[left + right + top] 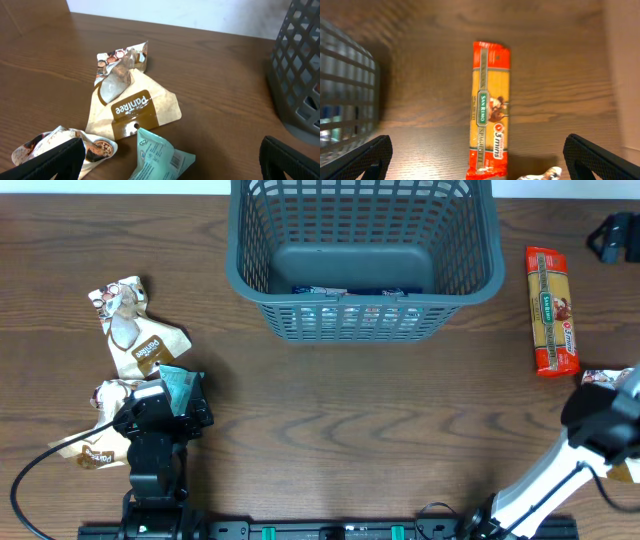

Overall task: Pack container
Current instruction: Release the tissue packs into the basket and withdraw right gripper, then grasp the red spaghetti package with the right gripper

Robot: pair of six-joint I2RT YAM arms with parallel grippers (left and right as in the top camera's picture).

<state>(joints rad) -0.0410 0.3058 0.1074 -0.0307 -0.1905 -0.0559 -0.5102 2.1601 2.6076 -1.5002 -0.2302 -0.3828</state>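
Note:
The dark grey-blue lattice basket (365,255) stands at the table's back middle, with blue-and-white packets (350,292) on its floor. My left gripper (165,405) is open at the front left. A teal packet (160,160) lies between its fingers, with a brown-and-white PanRee snack packet (132,107) ahead and another snack packet (65,145) by its left finger. My right gripper (600,415) is open at the right edge. A red-and-yellow spaghetti pack (489,132) lies on the table ahead of it, between the finger lines; it also shows in the overhead view (553,310).
A crumpled snack packet (120,305) lies at the far left. Another packet's corner (540,174) shows under the right gripper. The right gripper's black fingers are at the back right corner. The basket wall (345,85) is left of the spaghetti.

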